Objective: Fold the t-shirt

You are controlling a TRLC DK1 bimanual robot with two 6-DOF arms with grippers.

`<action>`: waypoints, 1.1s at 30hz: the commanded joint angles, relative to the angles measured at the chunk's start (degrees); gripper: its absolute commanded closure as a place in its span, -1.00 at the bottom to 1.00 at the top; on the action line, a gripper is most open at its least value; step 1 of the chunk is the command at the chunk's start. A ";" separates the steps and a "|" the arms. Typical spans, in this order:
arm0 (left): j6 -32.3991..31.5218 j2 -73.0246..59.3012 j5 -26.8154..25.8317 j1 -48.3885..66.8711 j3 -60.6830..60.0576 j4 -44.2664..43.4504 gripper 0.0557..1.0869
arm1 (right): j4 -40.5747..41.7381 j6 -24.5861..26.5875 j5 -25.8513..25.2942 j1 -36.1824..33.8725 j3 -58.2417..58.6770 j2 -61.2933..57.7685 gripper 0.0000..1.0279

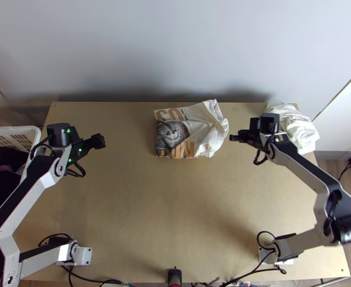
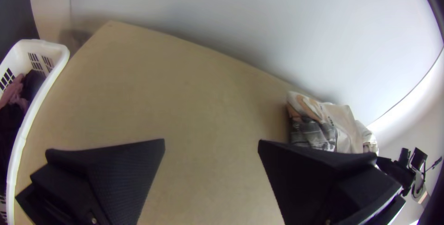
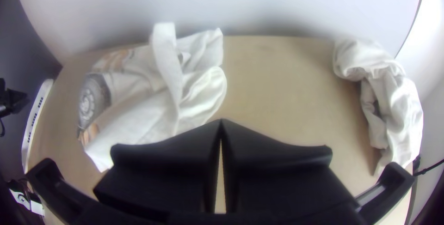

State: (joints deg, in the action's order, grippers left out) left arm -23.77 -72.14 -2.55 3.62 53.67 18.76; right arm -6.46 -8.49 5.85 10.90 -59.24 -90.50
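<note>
In the top view my left gripper is held over the table's left part, and my right gripper is just right of the t-shirt. White with an orange and grey print, the shirt lies bunched near the back edge, its right part crumpled and raised. The left wrist view has my left gripper open with bare table between its fingers, the t-shirt beyond. In the right wrist view my right gripper is shut with no cloth in it, near the t-shirt.
A second white cloth lies crumpled at the table's back right corner. Left of the table stands a white basket with dark and pink clothes. Bare wood of the table stretches in front of the shirt, and a wall rises behind it.
</note>
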 commanded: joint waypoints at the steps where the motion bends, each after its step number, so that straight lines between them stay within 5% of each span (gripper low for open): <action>1: 0.39 1.56 -0.09 -0.80 -1.11 0.84 -0.90 | 1.01 -3.29 -0.13 7.65 0.71 9.64 0.75; 2: 0.39 1.83 -0.09 -1.07 -1.46 0.84 -0.90 | 0.83 -3.64 -1.45 11.43 -0.08 10.52 0.37; 4: 0.48 2.53 -0.09 -1.42 -2.25 0.92 -0.90 | -3.21 -2.93 -3.65 20.13 -2.02 11.75 -0.72; 5: 0.57 2.97 -0.09 -1.77 -2.78 0.92 -0.90 | -6.37 -2.41 -4.26 23.29 -3.77 11.66 -0.82; 11: 1.36 6.75 -0.09 -4.67 -6.56 0.84 -0.90 | -15.78 13.06 -8.13 35.60 -9.40 9.46 -0.83; 14: 2.15 9.82 -0.35 -6.08 -8.67 0.92 -0.90 | -15.07 14.29 -12.09 35.86 -9.66 7.62 -0.88; 22: 5.93 17.03 -0.62 -11.79 -11.22 3.30 -0.90 | -21.49 38.64 -33.44 42.63 -7.38 1.64 -0.91; 33: 6.63 20.02 -6.86 -18.56 -12.62 7.43 -0.90 | -9.80 48.31 -36.08 44.91 -1.23 -2.84 -0.92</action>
State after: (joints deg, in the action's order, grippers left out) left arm -17.30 -54.22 -7.11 -12.01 42.06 24.03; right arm -22.13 32.71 -27.55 54.02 -62.94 -89.86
